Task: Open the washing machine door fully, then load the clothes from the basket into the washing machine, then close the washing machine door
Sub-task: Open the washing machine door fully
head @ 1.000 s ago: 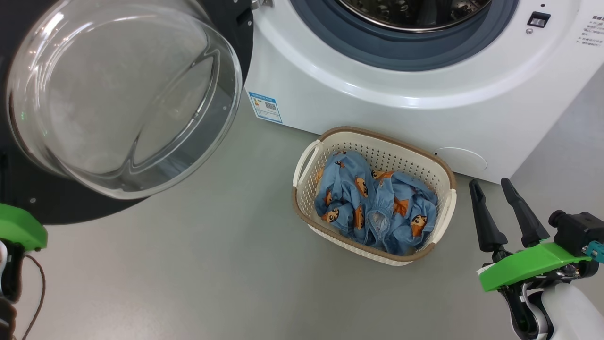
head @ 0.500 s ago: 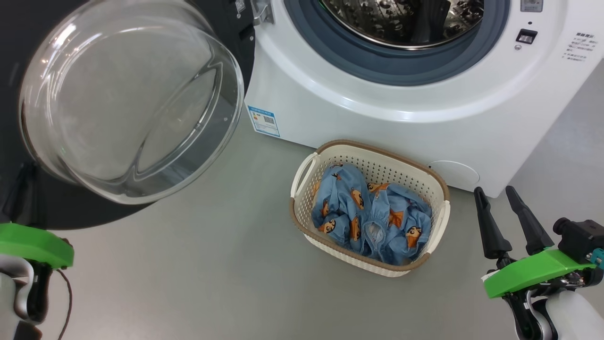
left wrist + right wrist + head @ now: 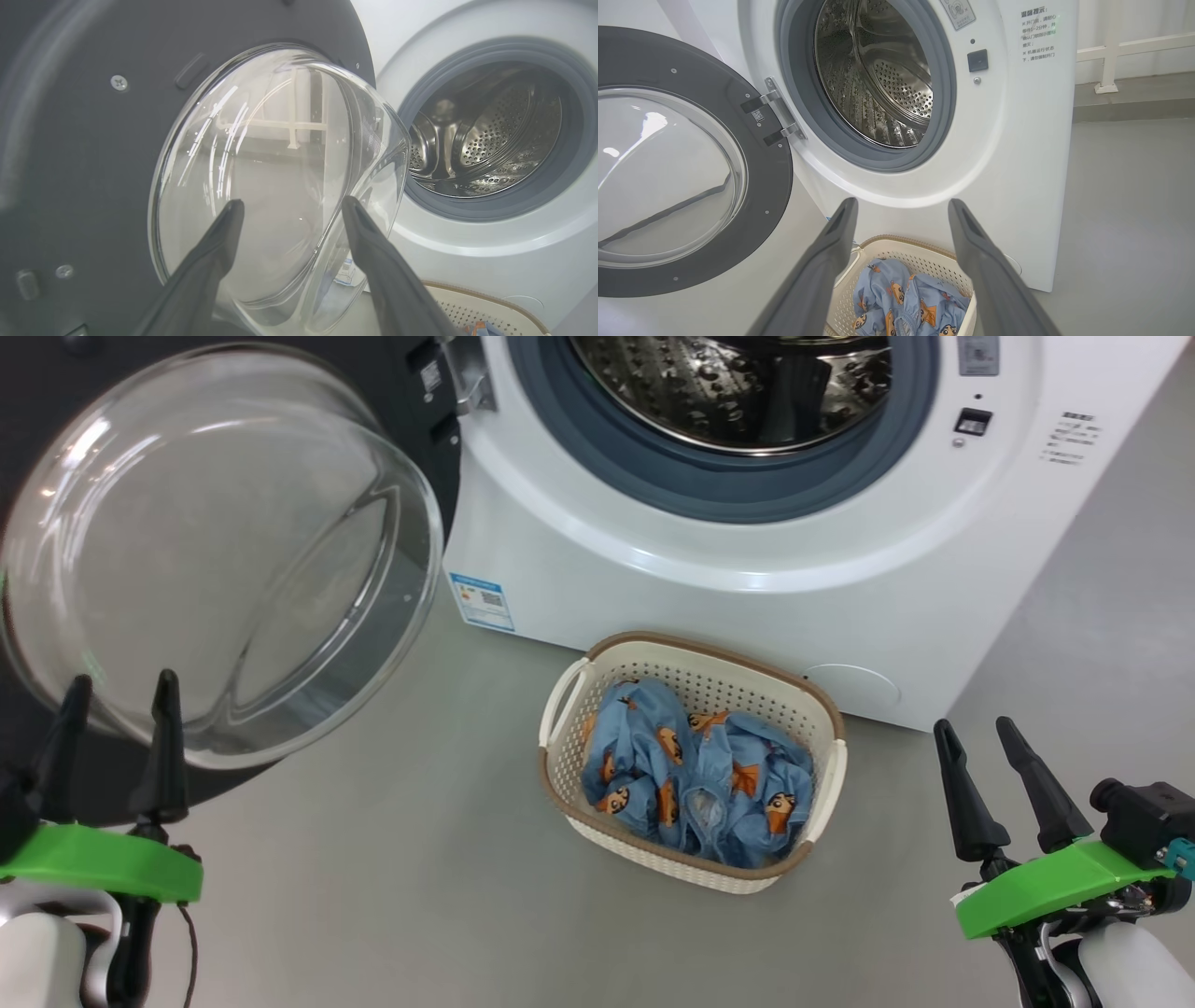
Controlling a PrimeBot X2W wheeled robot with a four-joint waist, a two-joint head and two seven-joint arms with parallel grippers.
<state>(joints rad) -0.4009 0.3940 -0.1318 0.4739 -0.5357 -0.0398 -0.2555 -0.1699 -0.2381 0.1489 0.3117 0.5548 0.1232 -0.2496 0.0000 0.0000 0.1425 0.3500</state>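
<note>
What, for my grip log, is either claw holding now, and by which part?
Nothing. The left claw stands open near the door, the right claw open beside the basket; the clothes lie in it untouched.

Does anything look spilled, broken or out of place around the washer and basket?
Nothing stands out. The washing machine door hangs wide open and intact, the drum looks empty, and the clothes lie bunched inside the upright basket.

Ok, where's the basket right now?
In the head view the basket sits on the floor just right of centre, close in front of the washing machine. It holds the clothes, and the right pincer is off to its right.
</note>
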